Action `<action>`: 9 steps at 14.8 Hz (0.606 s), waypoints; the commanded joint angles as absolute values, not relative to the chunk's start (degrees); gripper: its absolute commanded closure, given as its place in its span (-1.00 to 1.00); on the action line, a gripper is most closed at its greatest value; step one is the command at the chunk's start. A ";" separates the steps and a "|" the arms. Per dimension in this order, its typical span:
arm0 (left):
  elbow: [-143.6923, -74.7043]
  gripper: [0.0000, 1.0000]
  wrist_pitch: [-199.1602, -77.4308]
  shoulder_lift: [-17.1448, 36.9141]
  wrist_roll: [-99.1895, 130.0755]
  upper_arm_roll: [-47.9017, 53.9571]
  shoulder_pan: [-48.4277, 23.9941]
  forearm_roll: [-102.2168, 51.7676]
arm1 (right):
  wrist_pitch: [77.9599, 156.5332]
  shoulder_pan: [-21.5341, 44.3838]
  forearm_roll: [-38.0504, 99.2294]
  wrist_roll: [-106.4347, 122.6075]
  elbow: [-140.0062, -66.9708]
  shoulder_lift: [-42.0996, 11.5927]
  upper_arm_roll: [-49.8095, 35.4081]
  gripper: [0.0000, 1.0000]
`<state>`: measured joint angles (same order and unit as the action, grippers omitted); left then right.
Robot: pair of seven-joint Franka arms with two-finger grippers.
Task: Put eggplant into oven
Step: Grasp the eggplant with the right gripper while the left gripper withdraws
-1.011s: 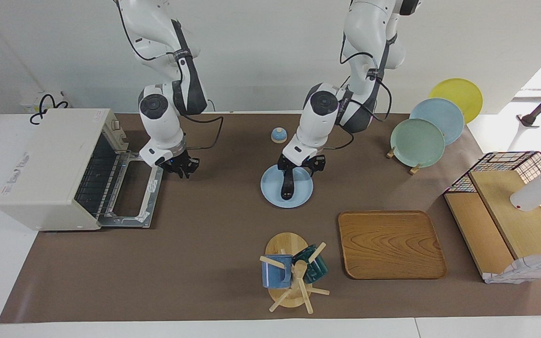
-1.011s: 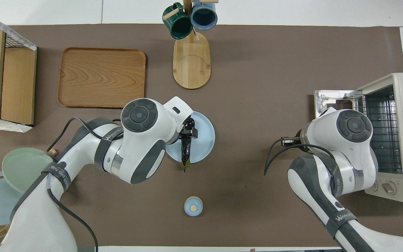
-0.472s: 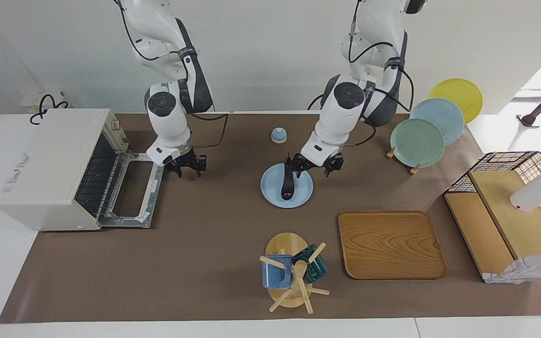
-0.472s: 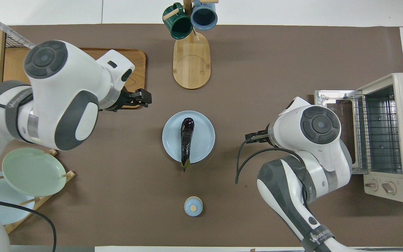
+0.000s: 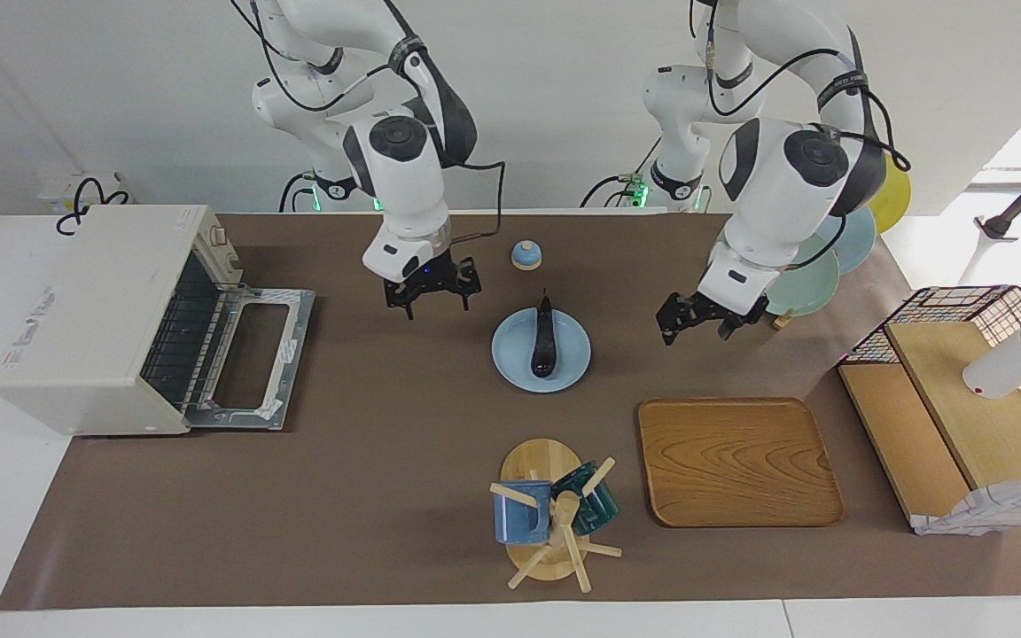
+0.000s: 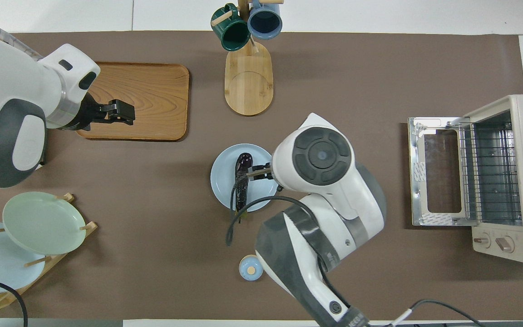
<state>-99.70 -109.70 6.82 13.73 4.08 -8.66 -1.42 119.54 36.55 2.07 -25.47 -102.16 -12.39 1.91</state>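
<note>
Now the eggplant point(image 5: 544, 344) lies on the blue plate point(image 5: 574, 359) mid-table, untouched. Toward the right arm's end stands the oven point(image 5: 89, 315), door dropped flat, rack showing; a red warning sticker sits by its knobs, its writing too small to read. Right gripper point(image 5: 426, 297) hangs at the plate's edge on the oven side, fingers spread, holding nothing. Left gripper point(image 5: 701, 317) hangs over the mat beside the wooden tray point(image 5: 736, 461), likewise spread and empty.

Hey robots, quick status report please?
Left gripper open, empty. Right gripper open, empty, beside blue plate. Eggplant on plate. Oven door down, path unobstructed.
</note>
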 commanded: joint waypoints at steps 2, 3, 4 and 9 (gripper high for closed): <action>-99.32 -1.00 -104.25 3.44 8.18 4.57 -6.07 -0.09 | 113.12 43.67 -0.59 -37.85 -75.83 -34.23 2.11 -1.00; -99.32 -1.00 -103.37 2.91 7.65 4.57 -5.80 -0.09 | 112.94 44.12 -2.18 -38.58 -71.59 -37.41 2.02 -1.00; -99.32 -1.00 -102.66 2.73 7.47 4.48 -5.63 -0.09 | 113.81 44.64 -2.20 -39.11 -70.59 -38.75 2.02 -1.00; -99.40 -1.00 -96.17 -0.96 7.38 4.57 -5.71 1.85 | 120.76 48.25 -5.00 -40.17 -75.58 -39.81 2.02 -1.00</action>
<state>-99.29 -99.54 1.28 8.12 4.16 -6.17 0.50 119.51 47.47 -2.99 -38.94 -74.96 -39.63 2.03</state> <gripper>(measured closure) 0.000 0.000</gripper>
